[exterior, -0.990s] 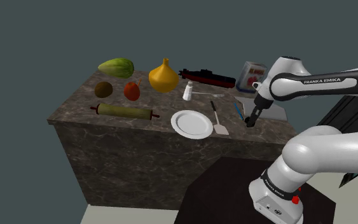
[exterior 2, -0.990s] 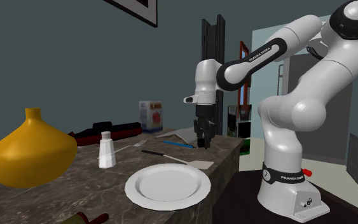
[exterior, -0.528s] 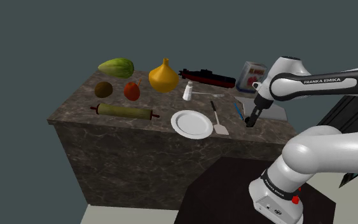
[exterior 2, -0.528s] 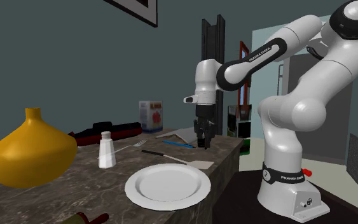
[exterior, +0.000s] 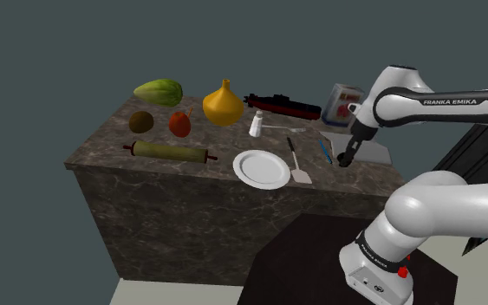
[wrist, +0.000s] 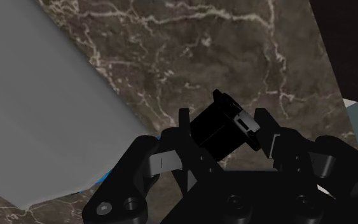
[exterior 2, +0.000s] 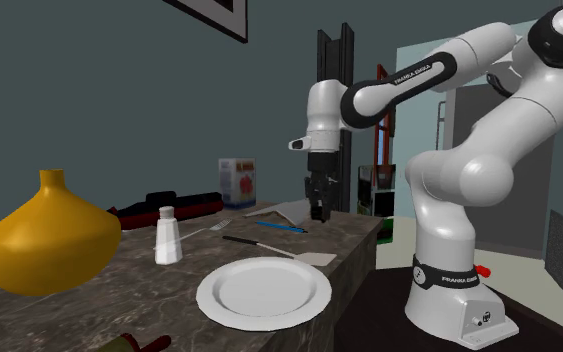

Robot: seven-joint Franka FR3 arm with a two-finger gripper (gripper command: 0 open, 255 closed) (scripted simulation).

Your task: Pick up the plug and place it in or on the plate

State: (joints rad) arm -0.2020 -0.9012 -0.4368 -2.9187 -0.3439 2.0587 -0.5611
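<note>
Marble-patterned counter (exterior: 103, 149) in the shoulder view, and the black gripper (exterior: 346, 161) hangs over the end nearest the stand, beside a grey sheet (exterior: 370, 152) and a blue pen (exterior: 326, 149). The white plate (exterior: 262, 169) sits by the counter's front edge, well apart from the gripper, with a spatula (exterior: 299, 166) between them. Whatever the fingers carry is too small to make out here.

Over to the second exterior view: the gripper (exterior 2: 319, 212) points straight down above that same end of the counter. The plate (exterior 2: 263, 291) lies near the front edge, with a white shaker (exterior 2: 168, 236) and a yellow gourd-shaped vase (exterior 2: 44, 240) further along.

Now the wrist view, and there it is: the fingers (wrist: 184, 127) are clamped on a black plug (wrist: 215, 130) with a pale clip. It sits tilted between them, above the marble, with the grey sheet (wrist: 37, 121) off to one side.
</note>
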